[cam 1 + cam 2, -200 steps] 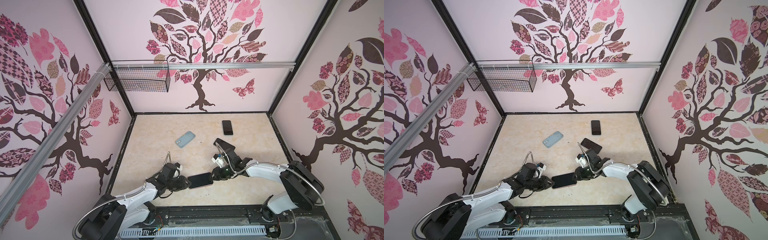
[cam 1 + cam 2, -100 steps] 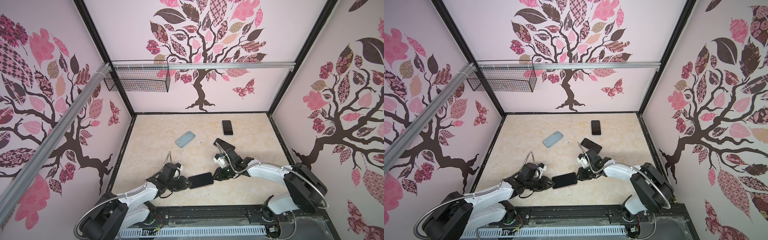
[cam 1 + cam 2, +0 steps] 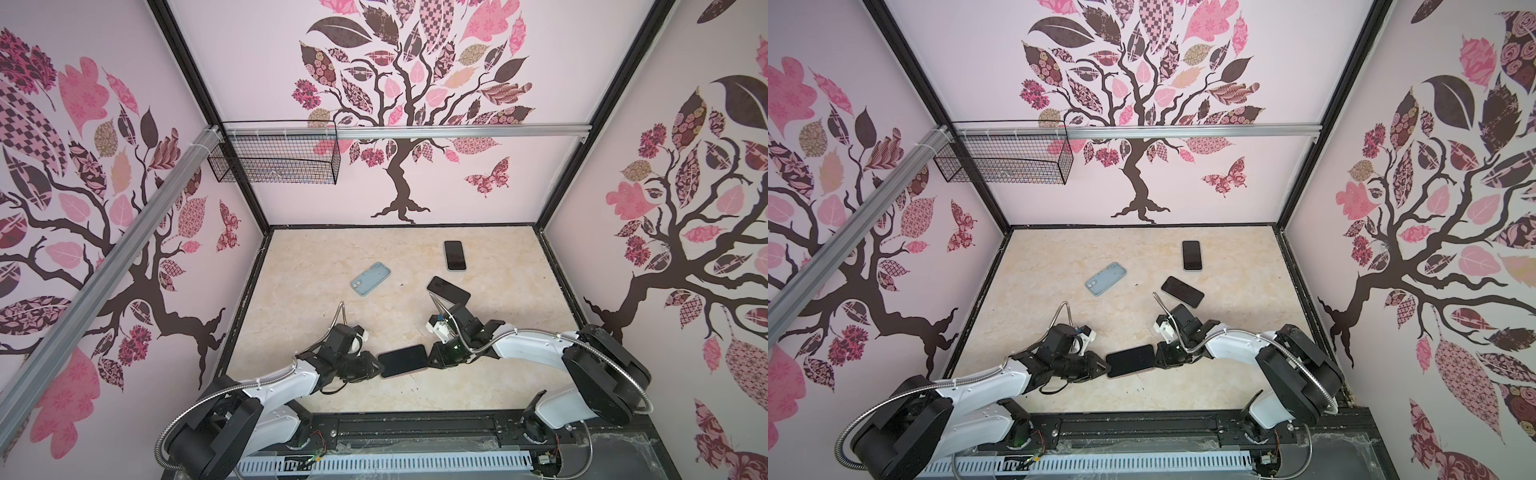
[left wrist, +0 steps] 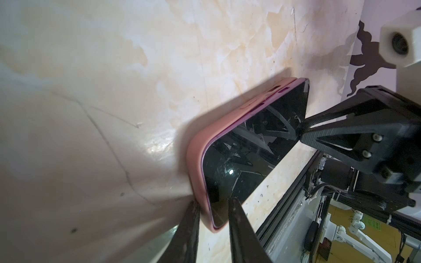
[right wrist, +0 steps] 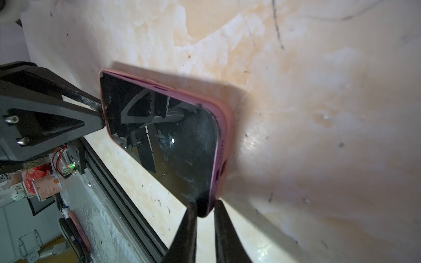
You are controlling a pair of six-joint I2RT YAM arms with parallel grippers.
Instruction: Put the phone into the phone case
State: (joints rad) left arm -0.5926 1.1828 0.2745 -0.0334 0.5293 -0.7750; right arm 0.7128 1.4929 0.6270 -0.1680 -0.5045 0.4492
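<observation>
Looking at the phone (image 3: 402,360) front-centre on the table (image 3: 316,257), screen up, long axis left-to-right, spanned between both grippers. Already in the pink case (image 4: 196,157). Purple phone edge proud of the case lip along one long side in both wrist views, so can't call it fully seated.

On the phone's left end: left gripper (image 3: 380,368). In the left wrist view, fingers (image 4: 238,225) nearly together, straddling that end, one against the case back, one over the screen. Reads as clamped on the phone.

On the opposite end: right gripper (image 3: 430,358). In the right wrist view, fingers (image 5: 224,227) narrow, with a corner of the phone wedged between them. Same story in the left wrist view: right gripper (image 4: 299,130) tips pinched onto the far short edge. Also clamped on the phone.

Shadow under the case in both wrist views. Can't tell whether resting on the table or lifted just off it.

Elsewhere on the table:
- blue case (image 3: 370,280), mid-table, well apart from both grippers
- second phone (image 3: 449,291), dark, just beyond the right arm's wrist
- third phone (image 3: 454,255), further back still

Wire basket (image 3: 274,160) hung on the rail (image 3: 457,132) at back left.
</observation>
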